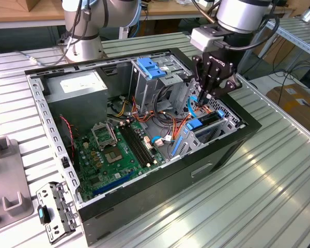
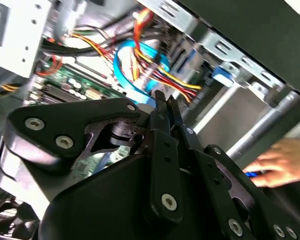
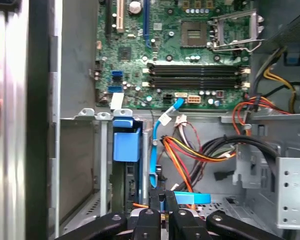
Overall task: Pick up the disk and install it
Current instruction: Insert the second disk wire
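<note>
A ribbed aluminium counter [image 1: 258, 196] carries an open black computer case [image 1: 170, 170] lying on its side. Wooden benches stand behind it, and a cardboard box [image 1: 294, 101] sits on the floor at the exterior view's right. On the counter at the exterior view's left lie a grey moulded fixture [image 1: 5, 196] and a small metal bracket [image 1: 54, 212] with a blue clip. Inside the case are the green motherboard [image 1: 113, 150], a grey power supply [image 1: 75, 85] with a plain white sticker, and bundles of orange, yellow and red wires. A person's hand [image 2: 282, 160] rests outside the case wall in the second wrist view.

The disk [image 1: 195, 124] sits edge-on in the metal drive bay at the case's front corner. Only its blue plastic rail end [image 3: 126, 145] and a dark narrow edge below it show, so the label cannot be seen.

The pincer [image 1: 205, 97] hangs just above that bay, at a light-blue data cable [image 3: 154, 150]. In both wrist views its fingers [image 2: 162, 107] are clenched together [image 3: 162, 202]. Whether they pinch anything thin I cannot tell. It is not touching the disk.
</note>
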Robot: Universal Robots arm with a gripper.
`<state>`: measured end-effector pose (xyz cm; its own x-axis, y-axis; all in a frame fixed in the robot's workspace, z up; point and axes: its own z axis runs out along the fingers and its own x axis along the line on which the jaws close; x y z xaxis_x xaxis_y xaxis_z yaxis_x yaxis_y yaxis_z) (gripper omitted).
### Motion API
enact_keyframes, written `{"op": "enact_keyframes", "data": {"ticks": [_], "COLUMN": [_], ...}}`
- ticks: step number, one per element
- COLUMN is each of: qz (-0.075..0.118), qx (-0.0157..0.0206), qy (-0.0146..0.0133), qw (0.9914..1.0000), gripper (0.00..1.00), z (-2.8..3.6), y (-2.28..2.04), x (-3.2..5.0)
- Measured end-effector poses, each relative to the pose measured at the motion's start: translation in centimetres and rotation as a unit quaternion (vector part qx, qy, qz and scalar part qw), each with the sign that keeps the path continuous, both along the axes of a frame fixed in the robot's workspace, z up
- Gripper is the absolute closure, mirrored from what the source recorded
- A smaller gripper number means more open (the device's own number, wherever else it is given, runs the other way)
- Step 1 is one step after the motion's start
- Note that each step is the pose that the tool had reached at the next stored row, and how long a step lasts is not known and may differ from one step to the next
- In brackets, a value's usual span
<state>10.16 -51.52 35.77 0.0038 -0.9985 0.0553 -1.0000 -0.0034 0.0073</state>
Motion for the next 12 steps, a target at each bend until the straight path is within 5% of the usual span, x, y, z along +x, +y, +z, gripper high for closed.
{"op": "enact_keyframes", "data": {"ticks": [1, 3, 10, 12], "qz": [0.0, 0.0, 0.001, 0.001], "qx": [0.0095, 0.0173, 0.0187, 0.0222], "qy": [-0.0006, -0.0014, -0.0018, -0.0024], "qw": [0.99995, 0.99985, 0.99982, 0.99975], "gripper": [0.84, 0.84, 0.84, 0.84], "z": [-0.01, -0.01, 0.0, -0.01], "y": [-0.07, -0.51, -0.61, -0.61], "x": [-0.01, -0.07, -0.08, -0.11]}}
